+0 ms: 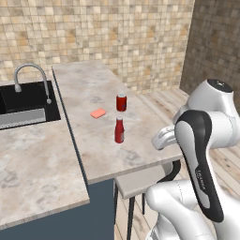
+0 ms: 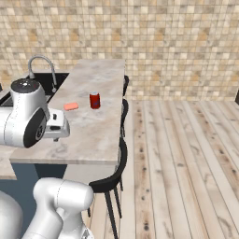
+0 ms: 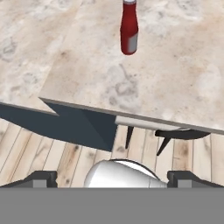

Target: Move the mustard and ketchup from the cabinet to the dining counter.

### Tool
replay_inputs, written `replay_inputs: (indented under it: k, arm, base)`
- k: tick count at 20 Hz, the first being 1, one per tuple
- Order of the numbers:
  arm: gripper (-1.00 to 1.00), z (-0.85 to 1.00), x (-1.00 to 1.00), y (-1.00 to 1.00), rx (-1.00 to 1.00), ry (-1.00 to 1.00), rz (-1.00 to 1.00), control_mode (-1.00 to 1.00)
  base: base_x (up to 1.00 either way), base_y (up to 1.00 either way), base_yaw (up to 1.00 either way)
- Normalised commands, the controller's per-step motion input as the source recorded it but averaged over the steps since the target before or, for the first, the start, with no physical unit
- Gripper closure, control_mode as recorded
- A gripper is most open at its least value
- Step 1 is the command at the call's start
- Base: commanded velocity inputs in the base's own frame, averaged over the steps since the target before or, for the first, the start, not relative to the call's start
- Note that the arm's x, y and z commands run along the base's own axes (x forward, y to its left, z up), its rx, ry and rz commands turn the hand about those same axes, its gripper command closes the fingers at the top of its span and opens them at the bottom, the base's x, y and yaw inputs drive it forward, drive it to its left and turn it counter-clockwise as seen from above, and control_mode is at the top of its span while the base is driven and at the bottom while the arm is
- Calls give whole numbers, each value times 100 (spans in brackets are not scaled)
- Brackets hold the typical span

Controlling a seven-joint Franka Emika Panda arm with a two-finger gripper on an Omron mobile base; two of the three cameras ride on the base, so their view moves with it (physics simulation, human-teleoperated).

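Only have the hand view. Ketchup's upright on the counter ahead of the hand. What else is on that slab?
Observer: A short red can stands on the dining counter beyond the ketchup, farther from the robot and apart from the bottle.
Operator: Anything beside the can?
Observer: A flat orange sponge lies on the sink side of the can, touching neither can nor ketchup.
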Motion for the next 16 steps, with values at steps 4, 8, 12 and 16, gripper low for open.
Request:
replay_inputs:
  k: [4,8,12,16]
  arm:
    - [-100,15,-26,-6,0,0,-1,-100]
    - [-100,1,-1,-3,0,1,-1,-100]
    - [-100,0,0,0,0,0,0,-100]
    - [-100,0,0,0,0,0,0,-100]
  base:
    - [0,0,0]
    - [0,0,0]
    - [0,0,0]
    - [0,0,0]
